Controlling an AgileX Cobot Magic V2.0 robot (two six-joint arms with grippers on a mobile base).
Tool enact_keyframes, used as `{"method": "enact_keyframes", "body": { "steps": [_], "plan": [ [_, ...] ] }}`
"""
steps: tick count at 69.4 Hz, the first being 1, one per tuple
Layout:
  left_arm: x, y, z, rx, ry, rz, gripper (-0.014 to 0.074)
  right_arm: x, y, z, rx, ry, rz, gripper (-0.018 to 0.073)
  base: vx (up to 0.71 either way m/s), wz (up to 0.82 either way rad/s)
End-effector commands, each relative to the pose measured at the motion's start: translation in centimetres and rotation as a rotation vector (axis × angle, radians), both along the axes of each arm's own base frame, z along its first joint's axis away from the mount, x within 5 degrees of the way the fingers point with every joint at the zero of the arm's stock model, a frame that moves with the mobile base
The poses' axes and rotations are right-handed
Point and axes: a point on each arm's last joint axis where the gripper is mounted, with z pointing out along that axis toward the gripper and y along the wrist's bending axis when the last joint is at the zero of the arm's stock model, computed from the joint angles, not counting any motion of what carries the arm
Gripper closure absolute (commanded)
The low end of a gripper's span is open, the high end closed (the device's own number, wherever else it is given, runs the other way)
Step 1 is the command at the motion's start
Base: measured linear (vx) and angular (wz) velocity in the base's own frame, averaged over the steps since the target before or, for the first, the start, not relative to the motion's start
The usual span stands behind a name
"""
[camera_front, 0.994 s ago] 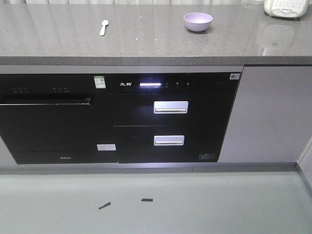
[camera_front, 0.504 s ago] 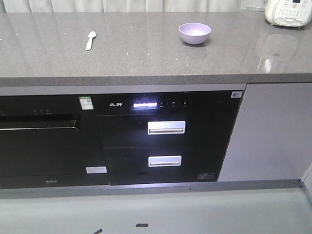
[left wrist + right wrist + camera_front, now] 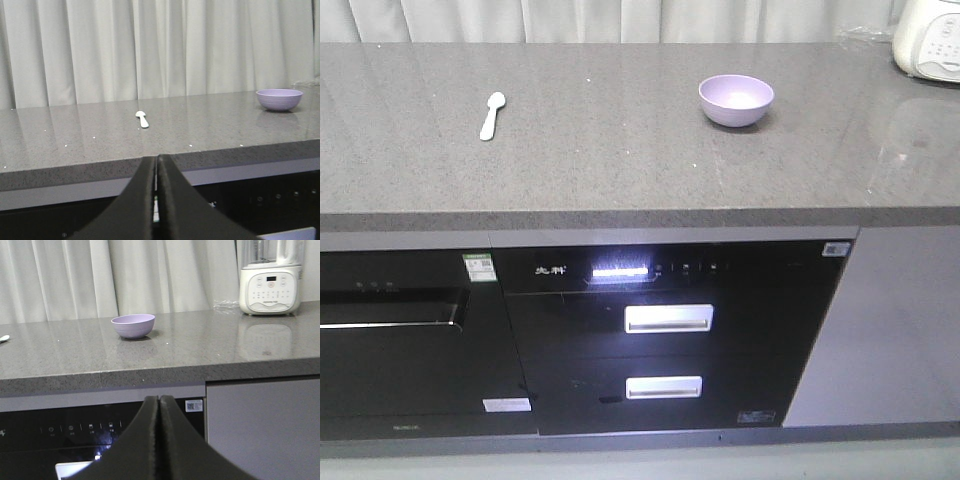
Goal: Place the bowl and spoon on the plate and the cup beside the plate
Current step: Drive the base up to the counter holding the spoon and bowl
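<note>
The lavender bowl (image 3: 736, 100) stands upright on the grey countertop (image 3: 620, 150), right of centre; it also shows in the left wrist view (image 3: 279, 99) and the right wrist view (image 3: 133, 326). The pale spoon (image 3: 492, 114) lies flat on the left part of the counter, with its scoop pointing away, and appears again as the spoon (image 3: 143, 119) and at the edge as the spoon (image 3: 3, 338). My left gripper (image 3: 156, 159) and right gripper (image 3: 159, 399) are both shut on nothing, held low in front of the counter's edge, well short of either object. The plate and the cup are out of view.
A white kitchen appliance (image 3: 930, 45) stands at the counter's far right corner, also seen as the appliance (image 3: 270, 280). Black built-in ovens with silver drawer handles (image 3: 667, 318) fill the cabinet front below. Pale curtains (image 3: 150, 50) hang behind the counter.
The front view has moved closer to the counter and tilted up, so most of the floor has dropped out of sight. Bowl and spoon lie where they were.
</note>
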Motion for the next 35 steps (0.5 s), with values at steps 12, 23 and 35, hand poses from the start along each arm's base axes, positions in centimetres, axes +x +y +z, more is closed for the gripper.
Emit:
{"method": "enact_keyframes", "body": {
  "steps": [12,23,35],
  "plan": [
    [-0.27,-0.02,0.98,-0.019,-0.093,-0.007,0.0603,-0.09,0.01,0.54,-0.011,-0.076,-0.001,0.0570,0.27,0.08],
    [-0.27,-0.02,0.98,-0.019,-0.093,-0.007,0.0603,-0.09,0.01,0.54,-0.011,-0.076,-0.001,0.0570,0.26,0.05],
    [-0.27,-0.02,0.98,-0.019,-0.093,-0.007,0.0603,-0.09,0.01,0.53,-0.011,-0.075,-0.001,0.0570,0.24,0.03]
  ]
}}
